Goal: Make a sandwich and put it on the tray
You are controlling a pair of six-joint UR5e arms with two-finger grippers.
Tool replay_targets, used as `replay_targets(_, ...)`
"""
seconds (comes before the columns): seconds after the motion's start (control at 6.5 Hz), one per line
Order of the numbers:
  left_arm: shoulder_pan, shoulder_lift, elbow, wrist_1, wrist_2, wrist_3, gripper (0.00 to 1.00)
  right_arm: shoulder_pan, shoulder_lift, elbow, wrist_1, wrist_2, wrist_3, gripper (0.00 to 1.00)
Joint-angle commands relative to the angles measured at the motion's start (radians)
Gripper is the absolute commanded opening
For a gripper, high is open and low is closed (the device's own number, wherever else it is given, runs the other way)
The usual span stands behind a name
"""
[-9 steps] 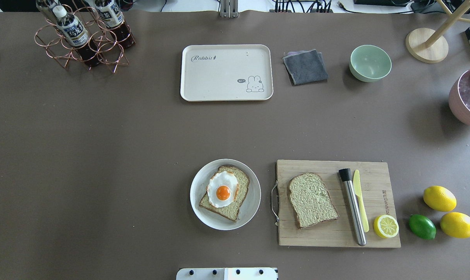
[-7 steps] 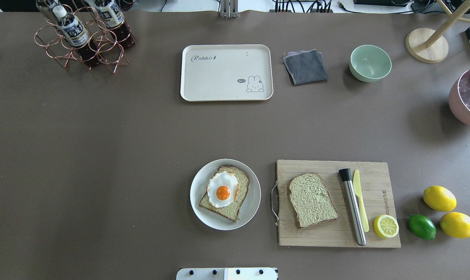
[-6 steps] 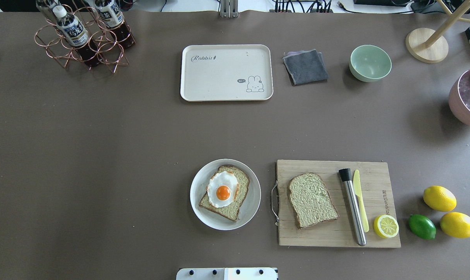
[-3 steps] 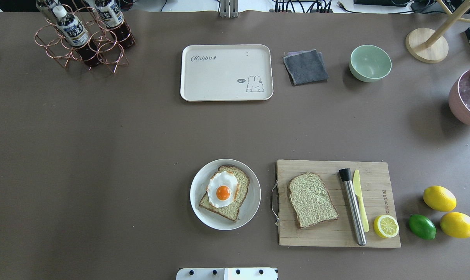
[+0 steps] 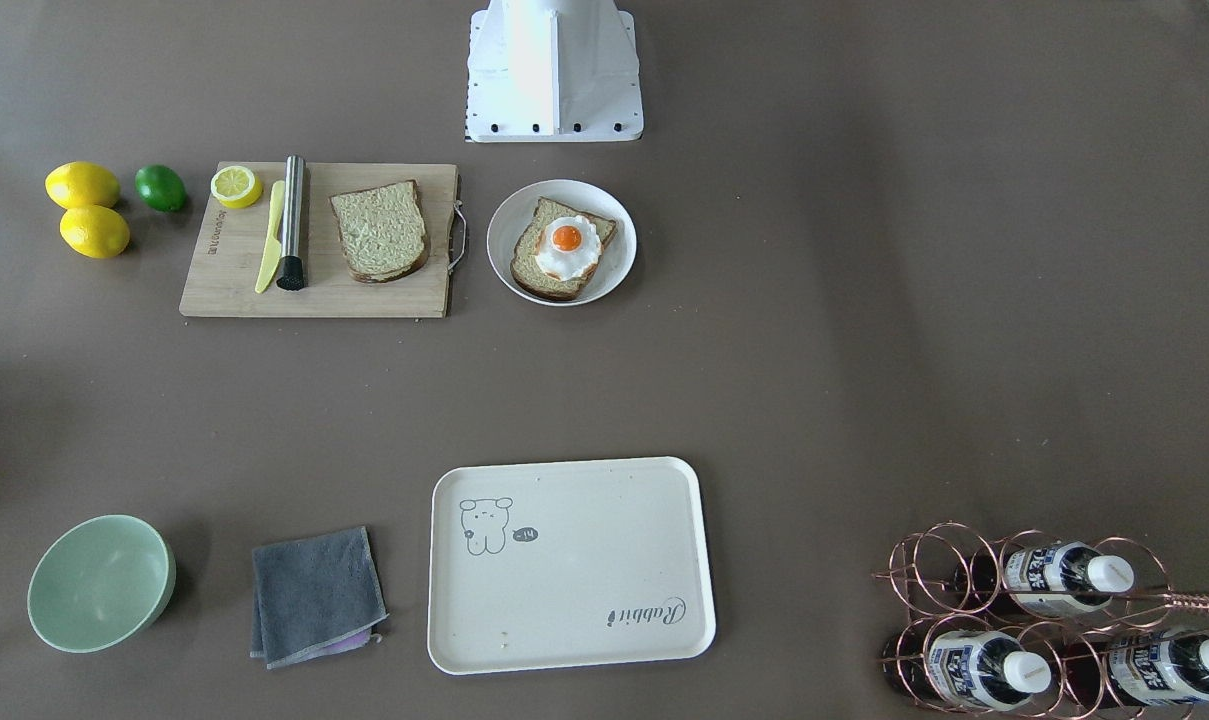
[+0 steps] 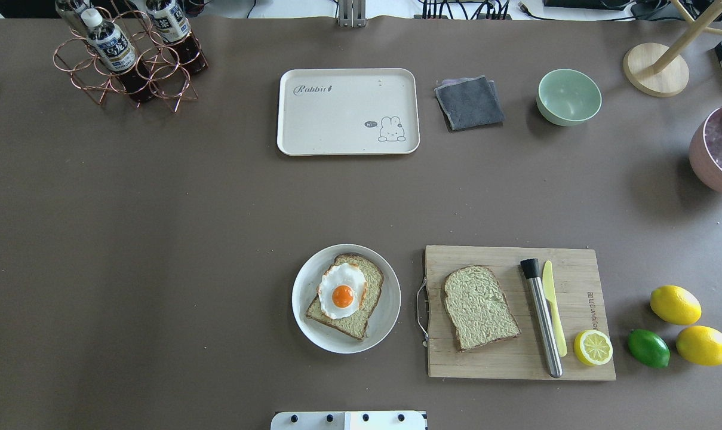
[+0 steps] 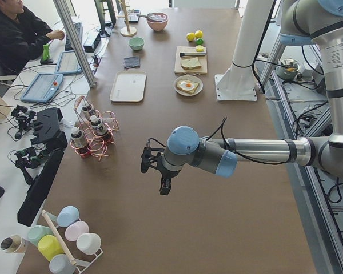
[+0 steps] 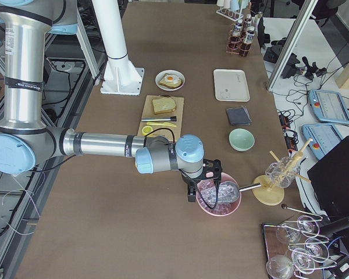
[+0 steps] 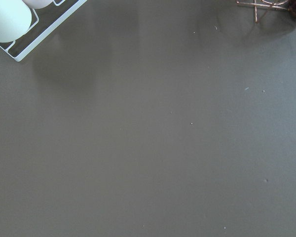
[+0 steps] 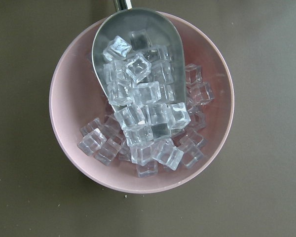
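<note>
The sandwich is not assembled. One bread slice (image 6: 361,316) with a fried egg (image 6: 341,291) on top lies on a white plate (image 6: 387,316), which also shows in the front-facing view (image 5: 619,262). A second bread slice (image 6: 479,307) lies on the wooden cutting board (image 6: 504,364). The cream tray (image 6: 337,119) lies bare at the far middle. My left gripper (image 7: 154,173) hovers over bare table far to the left. My right gripper (image 8: 205,185) hovers over a pink bowl of ice (image 8: 218,197). Both are open.
On the board lie a steel muddler (image 6: 543,316), a yellow knife (image 6: 553,307) and a lemon half (image 6: 592,347). Lemons (image 6: 675,304) and a lime (image 6: 648,347) sit to its right. A grey cloth (image 6: 469,103), a green bowl (image 6: 568,96) and a bottle rack (image 6: 125,57) stand at the back.
</note>
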Motion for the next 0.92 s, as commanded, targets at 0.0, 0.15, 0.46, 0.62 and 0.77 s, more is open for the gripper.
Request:
replay_targets(0.0,-0.004,0.003,-0.001,-0.001,0.0,0.001,0.98,0.001,0.0,0.001,0.003,0.002,0.0,1.0)
replay_targets(0.15,-0.007,0.004,-0.001,-0.006,0.0,0.001,0.98,0.001,0.0,0.005,0.003,0.002,0.0,1.0)
replay_targets(0.46,-0.008,0.01,-0.001,-0.009,0.0,0.001,0.98,0.001,0.0,0.014,0.003,0.004,0.0,1.0)
replay_targets(0.62,-0.008,0.01,0.0,-0.009,0.0,0.004,0.98,0.001,0.001,0.016,0.004,0.004,-0.002,1.0)
replay_targets(0.77,-0.007,0.01,0.0,-0.009,-0.002,0.004,0.98,-0.001,0.004,0.016,0.004,0.004,-0.002,1.0)
